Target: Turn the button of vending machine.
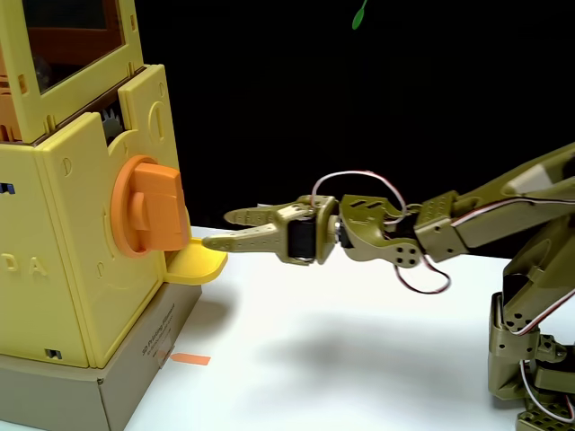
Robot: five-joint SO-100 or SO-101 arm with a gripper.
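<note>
I see open air between my olive-green claw (216, 229) and the large orange plastic knob (151, 206); the small yellow curved tray (196, 265) juts out just beneath.

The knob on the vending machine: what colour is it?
Orange; the knob stands out against the yellow vending machine in the fixed view.

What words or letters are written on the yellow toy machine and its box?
"D A": raised letters on the vending machine's left face; more may run past the picture's edge.
Small dark print on the cardboard base: too blurred to read.
The orange button: no writing seen.
</note>
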